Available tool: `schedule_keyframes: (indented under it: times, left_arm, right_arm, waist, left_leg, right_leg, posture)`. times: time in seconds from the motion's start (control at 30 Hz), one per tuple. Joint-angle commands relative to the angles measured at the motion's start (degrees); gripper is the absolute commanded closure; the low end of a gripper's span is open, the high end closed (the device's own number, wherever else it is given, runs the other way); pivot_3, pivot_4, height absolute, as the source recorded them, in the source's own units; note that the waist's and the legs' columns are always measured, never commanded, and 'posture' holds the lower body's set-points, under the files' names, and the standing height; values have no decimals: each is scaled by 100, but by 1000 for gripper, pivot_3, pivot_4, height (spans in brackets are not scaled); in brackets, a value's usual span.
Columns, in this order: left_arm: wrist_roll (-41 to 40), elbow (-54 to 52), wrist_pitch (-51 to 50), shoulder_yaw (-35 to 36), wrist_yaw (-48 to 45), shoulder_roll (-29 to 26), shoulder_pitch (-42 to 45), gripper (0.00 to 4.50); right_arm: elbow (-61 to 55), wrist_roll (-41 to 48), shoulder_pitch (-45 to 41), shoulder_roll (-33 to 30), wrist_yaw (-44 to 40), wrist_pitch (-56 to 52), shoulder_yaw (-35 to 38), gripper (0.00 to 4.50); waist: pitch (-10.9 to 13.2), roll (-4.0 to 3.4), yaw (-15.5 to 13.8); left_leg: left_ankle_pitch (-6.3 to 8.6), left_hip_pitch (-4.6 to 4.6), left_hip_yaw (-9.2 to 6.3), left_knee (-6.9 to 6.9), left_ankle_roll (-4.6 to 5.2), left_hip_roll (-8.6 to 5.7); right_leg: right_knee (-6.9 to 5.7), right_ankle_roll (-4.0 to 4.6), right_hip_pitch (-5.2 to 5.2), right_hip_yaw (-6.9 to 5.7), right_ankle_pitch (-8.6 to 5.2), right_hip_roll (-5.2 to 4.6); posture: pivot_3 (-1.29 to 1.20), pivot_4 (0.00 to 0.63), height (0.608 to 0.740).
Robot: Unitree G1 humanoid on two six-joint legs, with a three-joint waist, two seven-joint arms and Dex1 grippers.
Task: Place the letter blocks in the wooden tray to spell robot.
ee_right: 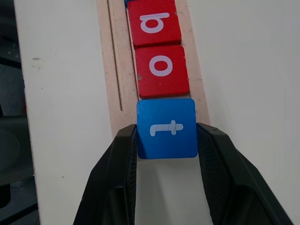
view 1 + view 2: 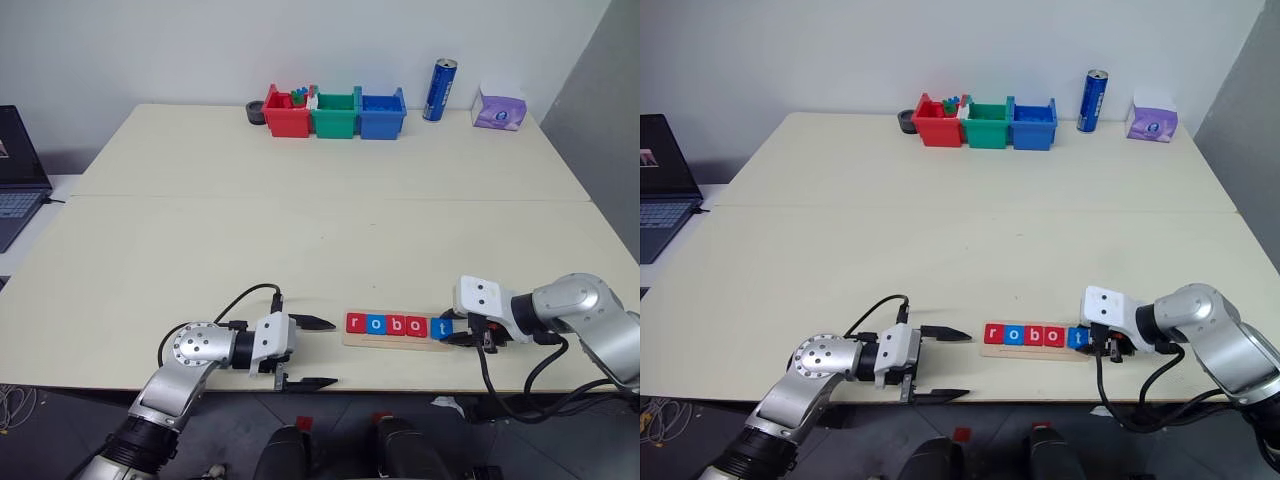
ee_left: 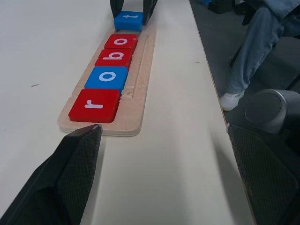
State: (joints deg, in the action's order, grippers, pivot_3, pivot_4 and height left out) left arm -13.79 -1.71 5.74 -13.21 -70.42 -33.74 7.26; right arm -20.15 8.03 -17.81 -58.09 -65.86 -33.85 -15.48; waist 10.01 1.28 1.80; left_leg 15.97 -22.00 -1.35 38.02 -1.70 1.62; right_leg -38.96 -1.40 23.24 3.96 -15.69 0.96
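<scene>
Obs: the wooden tray (image 2: 398,338) lies near the front edge of the table (image 2: 300,230). Four of the letter blocks sit in it in a row: r block (image 3: 95,105), first o block (image 3: 107,78), b block (image 3: 115,57), second o block (image 3: 122,41). They touch edge to edge and read r-o-b-o.

Your right gripper (image 1: 166,140) is clamped on the blue t block (image 1: 166,127), one finger on each side edge. The t block sits at the tray's right end, its leading edge touching or just shy of the second o; I cannot tell whether it is fully seated or slightly raised.

Your left gripper (image 2: 305,352) stands just off the tray's left end, fingers spread wide, holding nothing.

Judgement: this is the last placement, nearly done.

How to finish it well:
- Keep the t block square to the tray's long edges; a small twist would leave it riding the rim.
- Bring it flat onto the tray before letting go.
- Press toward the second o gently; too much push may slide the whole row, or the tray, toward the left gripper.
- Open the fingers evenly, then back straight out along the tray's axis so neither finger drags the t block out.
- Leave the left gripper where it is, off the tray.
</scene>
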Motion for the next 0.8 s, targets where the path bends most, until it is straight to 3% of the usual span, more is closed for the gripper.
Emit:
schedule_keyframes:
  times: [0.03,0.8]
  left_arm:
    - [4,-171,78,-32,59,18,-54,0]
    - [3,-186,107,-51,109,26,-122,0]
  right_arm:
    - [-5,-67,-199,21,-119,91,-75,3054]
    - [157,-246,-429,96,-330,40,-266,3054]
  waist:
    - [0,0,3]
    - [0,0,1]
  left_leg:
    - [0,0,0,0,0,0]
    - [0,0,-1,0,0,1]
  right_leg:
    - [0,0,0,1,0,0]
    - [-1,2,1,0,1,-1]
  posture:
    - [0,150,740]
    - [0,150,740]
